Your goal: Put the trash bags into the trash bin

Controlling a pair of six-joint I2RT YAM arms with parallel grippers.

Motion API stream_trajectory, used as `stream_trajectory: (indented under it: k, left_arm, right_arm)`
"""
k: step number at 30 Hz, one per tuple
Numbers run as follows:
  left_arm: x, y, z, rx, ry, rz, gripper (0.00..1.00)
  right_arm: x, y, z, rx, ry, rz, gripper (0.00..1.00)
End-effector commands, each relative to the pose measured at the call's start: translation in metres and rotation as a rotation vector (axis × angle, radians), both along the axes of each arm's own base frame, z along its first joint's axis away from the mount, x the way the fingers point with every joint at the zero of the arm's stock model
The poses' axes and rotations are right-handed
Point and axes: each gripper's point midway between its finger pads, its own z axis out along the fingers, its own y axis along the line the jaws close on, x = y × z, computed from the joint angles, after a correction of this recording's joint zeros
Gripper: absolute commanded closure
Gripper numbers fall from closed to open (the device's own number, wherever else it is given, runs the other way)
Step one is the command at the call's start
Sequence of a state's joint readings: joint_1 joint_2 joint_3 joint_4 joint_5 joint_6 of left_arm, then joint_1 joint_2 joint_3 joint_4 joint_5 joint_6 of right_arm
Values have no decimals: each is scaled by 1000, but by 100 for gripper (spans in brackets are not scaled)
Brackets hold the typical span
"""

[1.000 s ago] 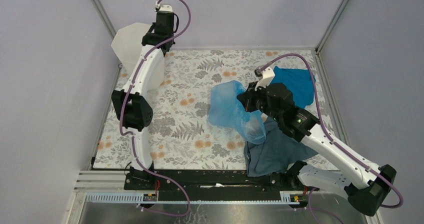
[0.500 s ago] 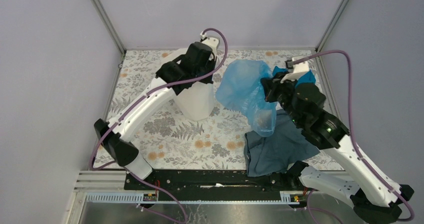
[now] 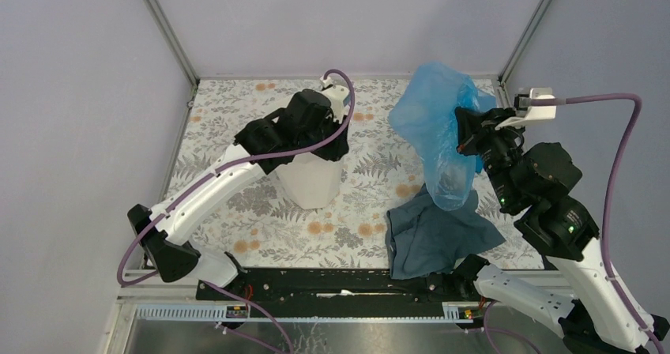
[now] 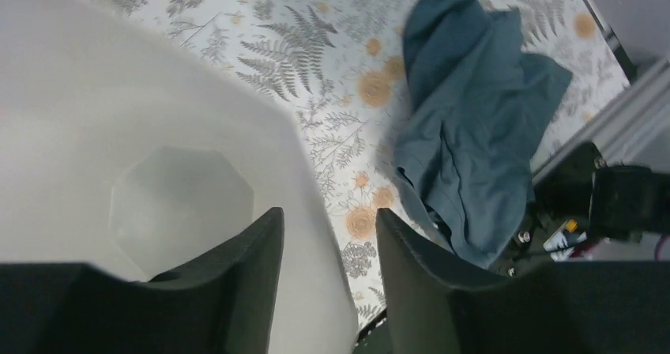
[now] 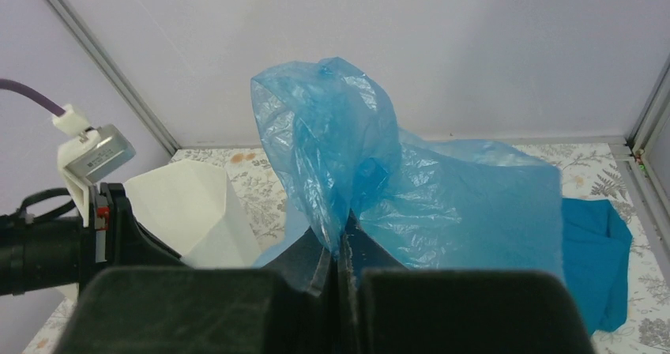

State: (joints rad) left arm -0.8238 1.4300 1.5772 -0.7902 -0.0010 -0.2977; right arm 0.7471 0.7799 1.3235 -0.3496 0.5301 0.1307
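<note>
The right gripper (image 5: pixel 341 226) is pinching the bag (image 5: pixel 442 188) tightly, and its fingertips are showing in front of the bag overhead. The wrist view is showing the left gripper (image 4: pixel 325 220), part-open, straddling the rim of the bin (image 4: pixel 118 93).

White arms (image 3: pixel 209 186), black joints (image 3: pixel 304 118), purple cables (image 3: pixel 592 97)

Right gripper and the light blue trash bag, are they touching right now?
Touching. The right wrist view shows the right gripper shut on a fold of the trash bag.

Rim of trash bin (image 3: pixel 310 184) hidden under left arm (image 3: pixel 221 180); teal cloth (image 5: pixel 594 259) partly behind trash bag (image 5: pixel 442 188).
</note>
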Motion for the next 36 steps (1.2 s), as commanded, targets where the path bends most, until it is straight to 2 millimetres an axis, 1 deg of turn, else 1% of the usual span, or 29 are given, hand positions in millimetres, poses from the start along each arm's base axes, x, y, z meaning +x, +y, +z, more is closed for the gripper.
stream_trajectory:
  k: [1, 3, 5, 6, 8, 10, 12, 13, 14, 16, 17, 20, 21, 23, 25, 28, 30, 32, 36]
  left_arm:
    - [-25, -17, 43, -180, -34, -130, 42]
    - [-35, -13, 54, -202, -53, -164, 30]
    - [-45, -5, 71, -235, -86, -185, 21]
    - [-51, 1, 81, -254, -109, -188, 16]
    - [-59, 17, 100, -279, -164, -172, 9]
    - [-63, 39, 114, -286, -227, -116, 6]
    - [-66, 66, 126, -297, -296, -31, 5]
    - [-65, 81, 131, -309, -334, 30, 3]
    - [-68, 95, 138, -333, -373, 72, 2]
    - [-77, 115, 149, -387, -444, 107, 1]
    - [-83, 122, 155, -416, -474, 108, 1]
    - [-102, 143, 167, -478, -531, 111, 1]
    - [-106, 148, 170, -491, -542, 117, 1]
    - [-112, 156, 170, -508, -552, 123, 1]
    - [-117, 160, 171, -523, -558, 119, 1]
    - [-123, 164, 171, -533, -561, 111, 1]
    - [-126, 167, 173, -536, -568, 109, 1]
    - [-127, 171, 175, -535, -575, 117, 1]
    - [-120, 180, 179, -537, -589, 184, 1]
  right_arm:
    - [-3, 18, 32, -3, -46, 95, 100]
    - [-10, 34, 51, 16, -96, 193, 100]
    - [-18, 48, 68, 40, -133, 281, 100]
    - [-20, 54, 76, 52, -143, 317, 100]
    - [-23, 69, 88, 81, -136, 385, 100]
    - [-25, 85, 99, 129, -118, 453, 100]
    - [-27, 102, 109, 197, -105, 530, 100]
    - [-29, 111, 115, 239, -101, 572, 100]
    - [-32, 123, 120, 277, -96, 626, 100]
    - [-38, 143, 133, 382, -78, 736, 100]
    - [-44, 154, 140, 424, -75, 810, 100]
    - [-51, 178, 158, 561, -59, 962, 100]
    - [-50, 186, 158, 601, -39, 1002, 100]
    - [-51, 196, 163, 671, -26, 1069, 100]
    - [-50, 202, 163, 719, -13, 1094, 100]
    - [-41, 206, 152, 778, 29, 1068, 100]
    - [-31, 205, 139, 806, 62, 1007, 100]
    - [-16, 201, 121, 815, 111, 905, 100]
    - [12, 188, 87, 781, 217, 678, 100]
